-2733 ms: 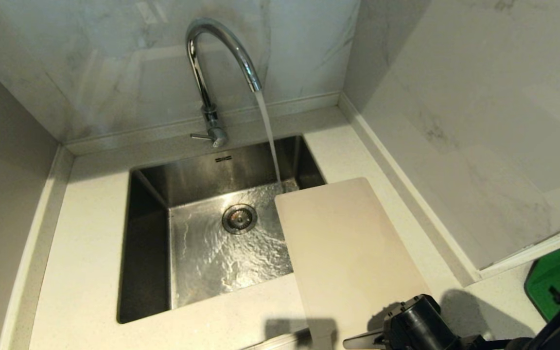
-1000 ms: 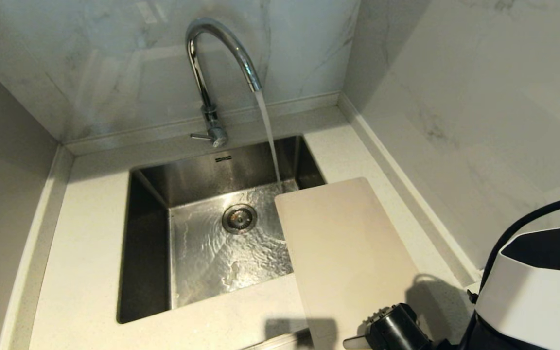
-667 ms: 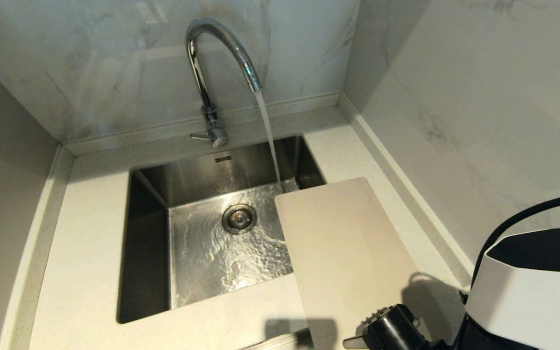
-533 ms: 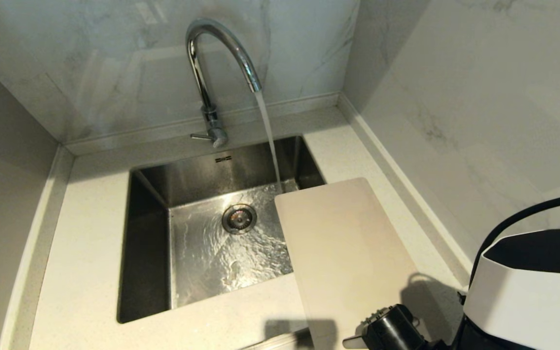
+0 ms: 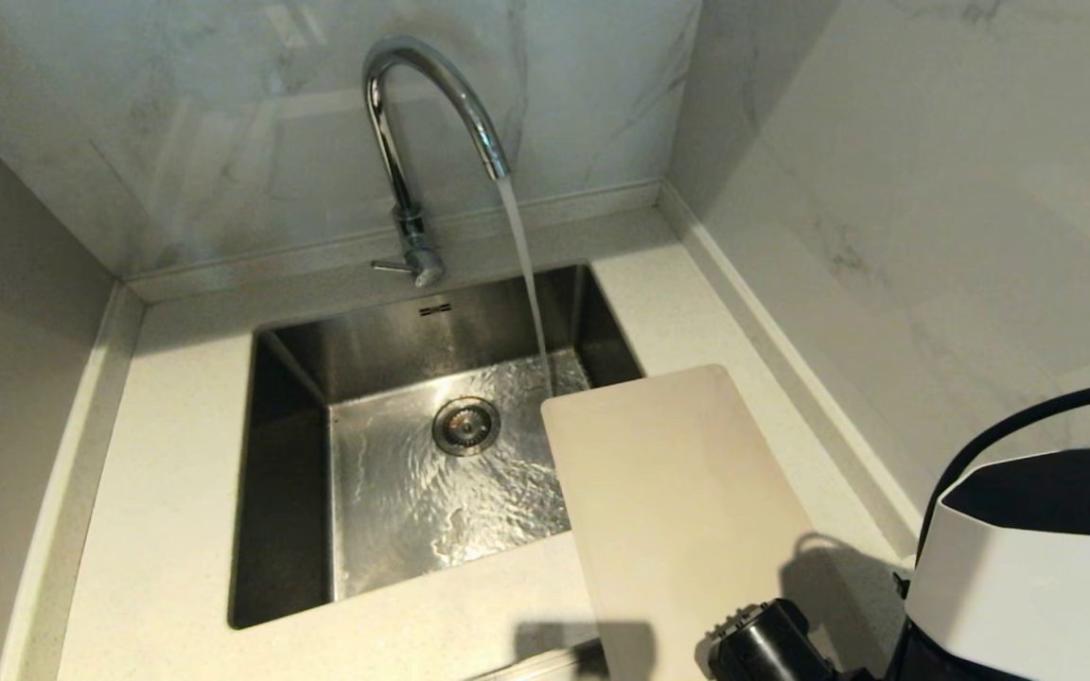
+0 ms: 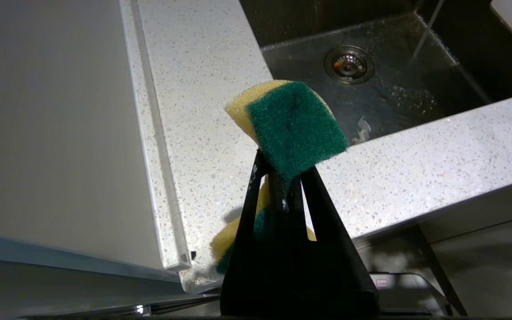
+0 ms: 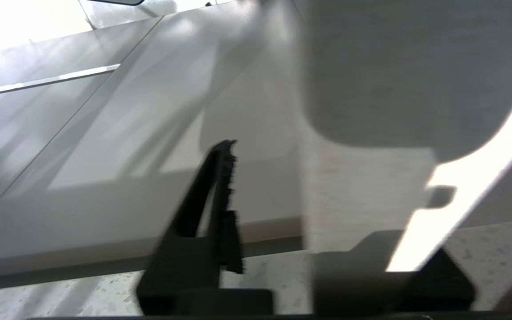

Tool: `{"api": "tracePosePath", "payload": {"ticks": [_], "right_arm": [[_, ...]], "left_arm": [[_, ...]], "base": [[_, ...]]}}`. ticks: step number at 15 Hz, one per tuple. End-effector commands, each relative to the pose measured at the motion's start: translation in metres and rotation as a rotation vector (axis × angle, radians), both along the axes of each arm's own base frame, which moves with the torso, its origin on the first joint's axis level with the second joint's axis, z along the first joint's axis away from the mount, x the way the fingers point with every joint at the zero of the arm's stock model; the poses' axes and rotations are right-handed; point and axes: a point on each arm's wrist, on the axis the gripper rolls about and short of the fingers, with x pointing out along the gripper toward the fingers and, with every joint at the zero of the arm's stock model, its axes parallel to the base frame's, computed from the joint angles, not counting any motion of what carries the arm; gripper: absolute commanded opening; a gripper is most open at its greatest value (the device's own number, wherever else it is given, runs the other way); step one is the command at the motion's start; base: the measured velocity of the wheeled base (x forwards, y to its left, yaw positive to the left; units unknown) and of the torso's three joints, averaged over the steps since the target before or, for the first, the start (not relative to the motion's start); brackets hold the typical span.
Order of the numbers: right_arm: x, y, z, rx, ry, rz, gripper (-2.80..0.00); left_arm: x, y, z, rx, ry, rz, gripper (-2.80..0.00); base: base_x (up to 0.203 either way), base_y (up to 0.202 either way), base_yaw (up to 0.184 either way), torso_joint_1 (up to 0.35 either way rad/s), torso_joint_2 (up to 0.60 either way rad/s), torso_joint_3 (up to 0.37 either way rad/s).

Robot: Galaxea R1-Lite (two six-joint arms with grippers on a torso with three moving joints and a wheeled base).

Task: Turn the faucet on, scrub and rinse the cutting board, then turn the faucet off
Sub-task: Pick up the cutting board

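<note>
The chrome faucet (image 5: 413, 123) is running, and a stream of water (image 5: 524, 265) falls into the steel sink (image 5: 290, 492). The cream-white cutting board (image 5: 677, 511) lies on the right, its far end over the sink and its near end on the counter. My right arm (image 5: 1009, 567) reaches in at the lower right. My right gripper (image 7: 300, 200) straddles the board's near end (image 7: 362, 195). One black finger (image 7: 220, 186) stands apart from the board's face; the other is hidden behind the board. Near the counter's front left, my left gripper (image 6: 285, 178) is shut on a green and yellow sponge (image 6: 291, 124).
The faucet's small lever (image 5: 394, 268) points left at its base. The drain (image 5: 465, 426) sits mid-sink under rippling water. Marble walls (image 5: 886, 236) close in the counter at the back and right. Speckled counter (image 5: 176, 492) lies left of the sink.
The right arm's white shell has come in at the lower right. In the last half second the board's far edge has slid a little toward me. Water keeps running.
</note>
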Motion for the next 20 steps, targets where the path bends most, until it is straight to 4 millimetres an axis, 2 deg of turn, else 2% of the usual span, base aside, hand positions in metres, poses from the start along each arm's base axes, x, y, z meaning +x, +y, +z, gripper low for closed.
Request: {"api": "tracePosePath", "payload": {"ticks": [1, 8, 20], "right_arm": [[0.0, 0.0, -0.001, -0.004, -0.001, 0.006, -2.8], [-0.005, -0.003, 0.012, 0.006, -0.041, 0.019, -2.8], [-0.024, -0.014, 0.07, 0.126, -0.253, 0.016, -2.8]], "left_arm": [[0.0, 0.0, 0.0, 0.0, 0.0, 0.001, -2.8], [0.0, 0.0, 0.0, 0.001, 0.0, 0.001, -2.8], [0.0, 0.0, 0.0, -0.001, 0.0, 0.001, -2.8]], "base": [[0.0, 0.0, 0.0, 0.0, 0.0, 0.0], [0.0, 0.0, 0.0, 0.0, 0.0, 0.0], [0.0, 0.0, 0.0, 0.0, 0.0, 0.0]]}}
